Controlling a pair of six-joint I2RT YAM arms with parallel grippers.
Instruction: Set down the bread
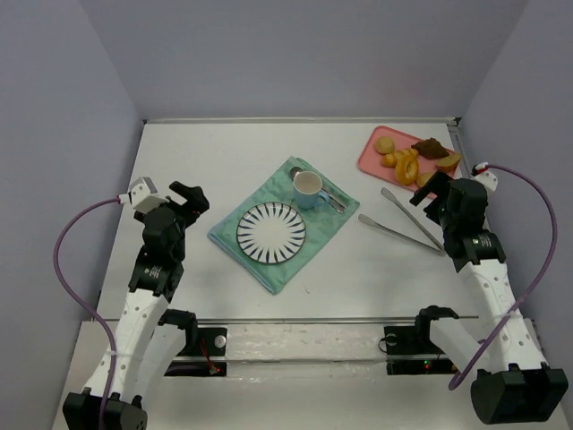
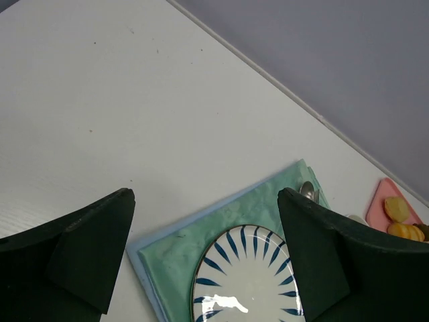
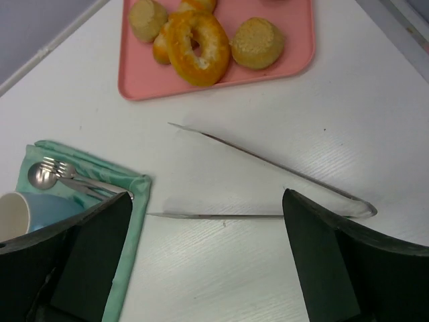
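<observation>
Several bread pieces lie on a pink tray [image 1: 369, 159] at the back right: a ring-shaped donut [image 1: 407, 168] [image 3: 198, 40], round rolls [image 1: 385, 144] [image 3: 257, 42] and a dark piece [image 1: 431, 148]. My right gripper [image 1: 436, 191] [image 3: 207, 196] hangs open just in front of the tray, above the metal tongs [image 1: 403, 224] [image 3: 268, 164], with nothing between its fingers. A white plate with blue stripes [image 1: 270, 232] [image 2: 248, 275] rests bare on a green cloth [image 1: 233, 237] [image 2: 174, 248]. Left of the cloth, my left gripper [image 1: 191, 194] [image 2: 204, 194] is open and holds nothing.
A blue cup [image 1: 309, 188] [image 3: 27, 208] stands on the cloth's far corner beside a spoon and fork [image 3: 41, 176]. The tongs lie spread open between cloth and tray. Grey walls close in the table at the back and both sides.
</observation>
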